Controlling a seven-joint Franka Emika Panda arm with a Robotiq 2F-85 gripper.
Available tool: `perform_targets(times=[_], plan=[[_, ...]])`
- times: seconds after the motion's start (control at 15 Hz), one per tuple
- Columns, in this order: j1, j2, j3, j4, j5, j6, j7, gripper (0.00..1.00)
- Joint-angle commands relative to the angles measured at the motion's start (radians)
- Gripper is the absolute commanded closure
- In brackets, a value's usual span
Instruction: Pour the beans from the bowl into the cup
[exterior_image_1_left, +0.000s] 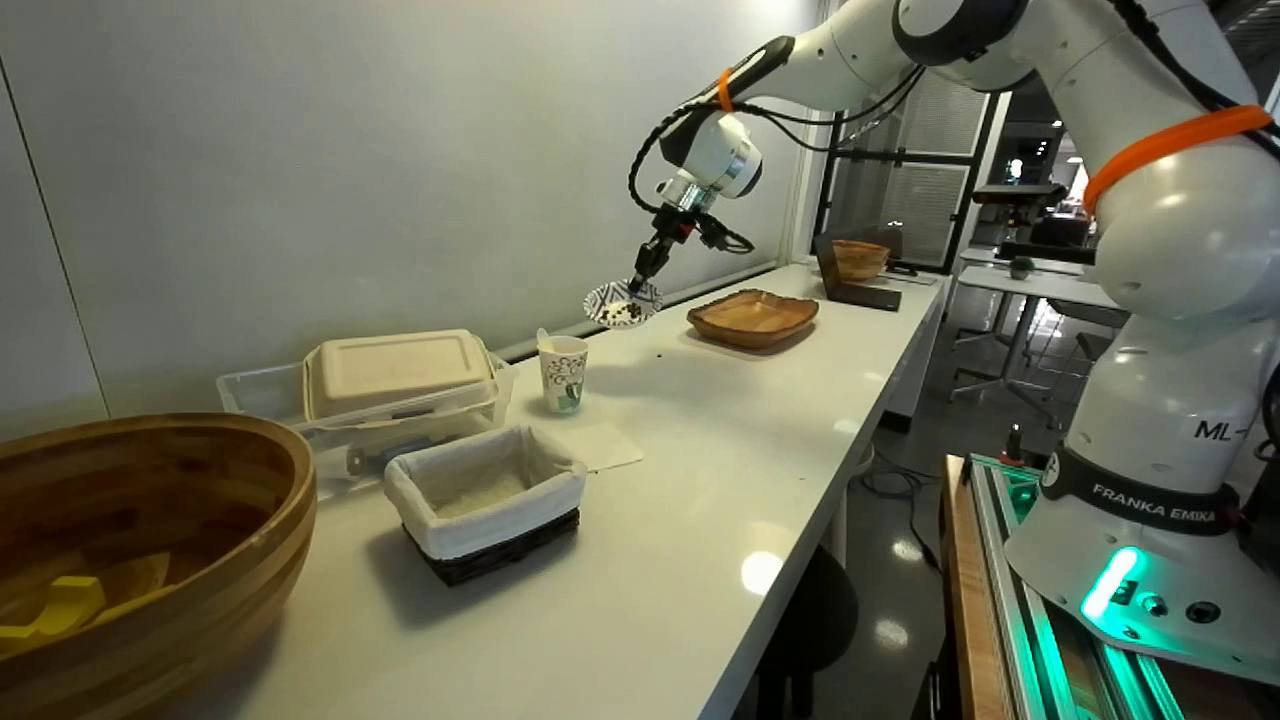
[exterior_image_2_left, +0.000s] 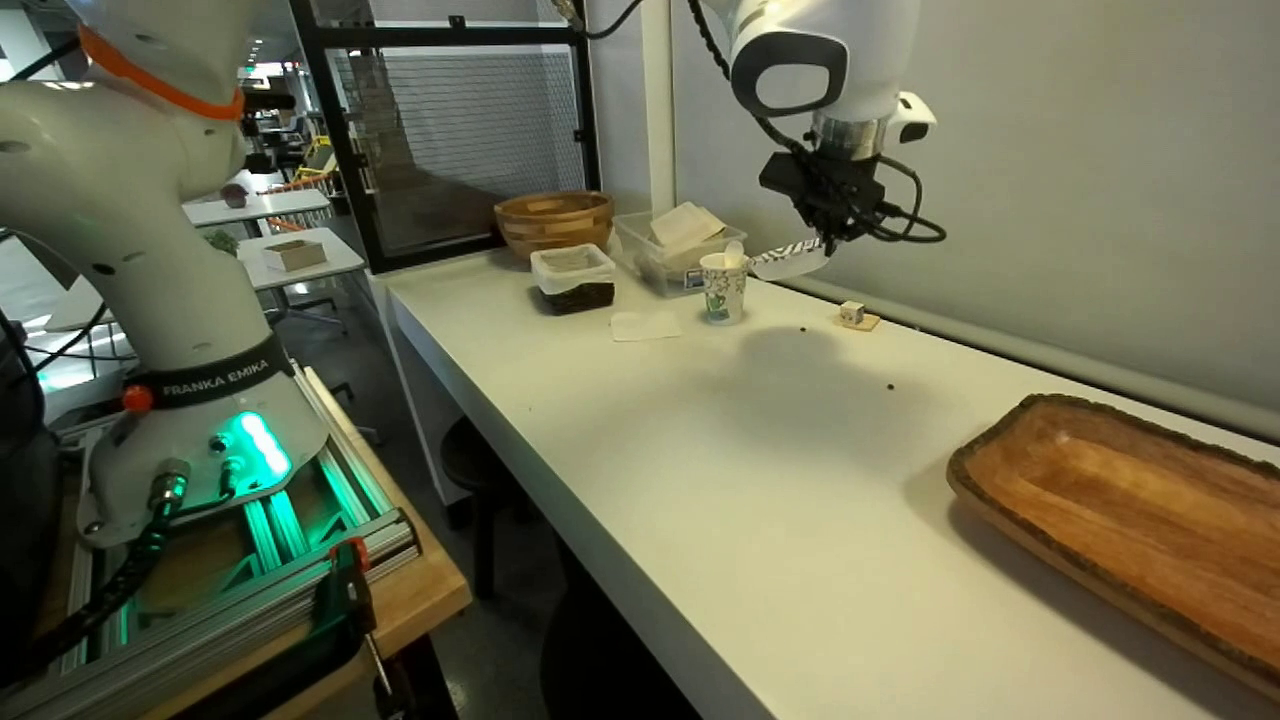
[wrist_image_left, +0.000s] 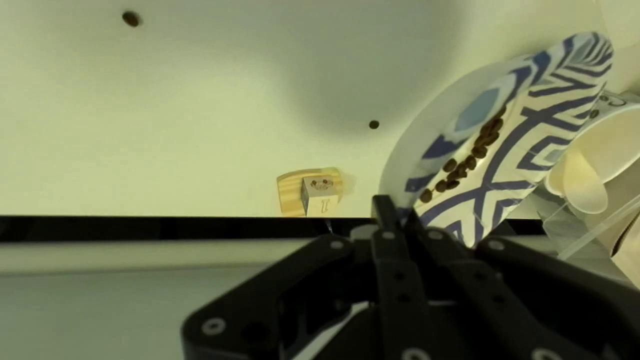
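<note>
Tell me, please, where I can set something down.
Bare: the table between white sheet and wooden tray, toward the front edge; also between lined basket and that edge. Stray beans lie nearer the wall. Crowded: around the cup, with clear tub and held bowl.

- Both exterior views are bright; the white table (exterior_image_1_left: 650, 560) is glossy, with a round patch of glare near its long edge in an exterior view.
- On the robot base (exterior_image_1_left: 1195, 565) a green-white light strip (exterior_image_1_left: 1110, 583) burns out and tints the metal rails (exterior_image_2_left: 291, 525) green.
- Shadows are soft-edged: one beside the lined basket (exterior_image_1_left: 505, 520), a broader one on the table below the arm (exterior_image_2_left: 880, 60).
- The dark floor (exterior_image_1_left: 910, 600) carries small white reflections.
- The wrist view has a yellow-green cast; the tool (wrist_image_left: 398, 214) is dark and out of focus, the bowl (wrist_image_left: 520, 150) clearer, though perhaps slightly smeared.
</note>
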Motion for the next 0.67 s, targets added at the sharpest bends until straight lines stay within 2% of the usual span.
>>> perform_targets(times=[0.0,0.6], plan=[[0.068,-0.075,-0.041,-0.078,-0.033,0.097,-0.017,0.99],[0.169,-0.12,-0.007,-0.151,-0.058,0.34,-0.121,0.99]])
